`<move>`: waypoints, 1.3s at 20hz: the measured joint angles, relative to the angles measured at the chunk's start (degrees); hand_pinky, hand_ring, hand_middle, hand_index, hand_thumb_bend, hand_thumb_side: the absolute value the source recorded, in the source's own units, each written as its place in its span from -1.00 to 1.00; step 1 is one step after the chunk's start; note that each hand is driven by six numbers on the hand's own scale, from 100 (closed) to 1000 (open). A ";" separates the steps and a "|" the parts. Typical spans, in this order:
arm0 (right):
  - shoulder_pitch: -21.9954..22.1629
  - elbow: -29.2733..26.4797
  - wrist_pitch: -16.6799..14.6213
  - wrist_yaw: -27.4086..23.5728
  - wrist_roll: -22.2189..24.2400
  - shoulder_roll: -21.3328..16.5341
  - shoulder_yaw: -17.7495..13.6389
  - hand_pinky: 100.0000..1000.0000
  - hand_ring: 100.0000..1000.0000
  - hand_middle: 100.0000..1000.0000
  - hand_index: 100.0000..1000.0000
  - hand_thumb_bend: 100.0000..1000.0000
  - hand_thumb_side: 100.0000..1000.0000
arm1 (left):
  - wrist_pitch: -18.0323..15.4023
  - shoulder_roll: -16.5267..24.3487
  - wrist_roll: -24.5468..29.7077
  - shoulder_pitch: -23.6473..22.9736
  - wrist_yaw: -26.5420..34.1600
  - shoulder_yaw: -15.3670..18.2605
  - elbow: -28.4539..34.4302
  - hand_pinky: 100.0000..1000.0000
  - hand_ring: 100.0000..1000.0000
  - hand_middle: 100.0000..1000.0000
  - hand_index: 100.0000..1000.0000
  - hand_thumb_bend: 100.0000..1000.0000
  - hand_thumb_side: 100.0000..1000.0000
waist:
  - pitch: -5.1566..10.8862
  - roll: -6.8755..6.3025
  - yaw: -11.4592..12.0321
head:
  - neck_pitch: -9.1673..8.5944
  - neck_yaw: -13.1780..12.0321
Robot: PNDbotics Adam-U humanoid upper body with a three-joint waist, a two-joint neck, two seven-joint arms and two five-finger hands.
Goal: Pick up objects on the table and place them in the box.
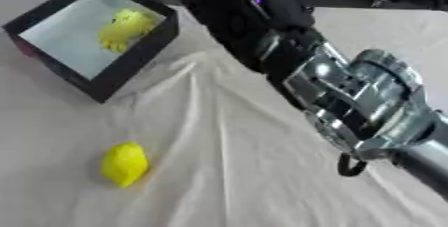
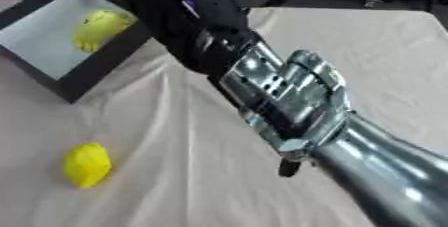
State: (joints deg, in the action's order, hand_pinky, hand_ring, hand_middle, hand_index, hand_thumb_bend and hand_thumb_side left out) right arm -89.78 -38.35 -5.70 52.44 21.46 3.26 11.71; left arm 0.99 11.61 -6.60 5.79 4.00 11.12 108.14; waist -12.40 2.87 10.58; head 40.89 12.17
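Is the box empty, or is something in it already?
Not empty. The box already holds one yellow thing, lying on its pale floor. Another yellow object lies outside on the cloth.

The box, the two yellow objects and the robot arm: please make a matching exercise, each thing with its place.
Things:
1. box
2. yellow object A
3. yellow object B
4. right arm

Places:
a. on the cloth, near the lower left
b. upper left of the table
c. inside the box
d. reaching in from the right, up toward the top centre

Pairs: 1-b, 2-c, 3-a, 4-d
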 measured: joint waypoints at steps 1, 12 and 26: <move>0.00 1.04 -0.06 1.80 -0.86 0.80 -0.68 0.37 0.03 -0.15 0.07 -0.34 -0.85 | 0.02 0.00 0.05 0.19 0.01 -0.01 0.00 0.74 0.50 0.51 0.50 -0.89 0.69 | -0.14 0.10 0.14 | -0.06 0.04; 0.67 7.30 -1.59 11.11 -4.62 3.10 -4.06 0.36 0.03 -0.15 0.08 -0.32 -0.79 | 0.17 -0.04 0.36 0.72 0.01 -0.03 0.00 0.74 0.50 0.50 0.50 -0.88 0.70 | -1.01 0.53 0.40 | -0.32 0.01; 1.60 9.99 -1.50 17.56 -7.13 3.70 -5.37 0.65 0.50 0.36 0.53 -0.26 -0.66 | 0.31 -0.08 0.74 1.24 0.01 -0.35 0.00 0.74 0.49 0.50 0.50 -0.88 0.70 | -1.66 0.86 0.77 | -1.08 0.04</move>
State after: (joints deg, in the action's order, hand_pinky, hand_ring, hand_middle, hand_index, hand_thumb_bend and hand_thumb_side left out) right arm -88.18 -28.36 -7.20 70.00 14.34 6.96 6.34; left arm 1.30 11.53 -5.86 7.03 4.01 10.78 108.14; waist -14.07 3.73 11.35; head 39.81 12.21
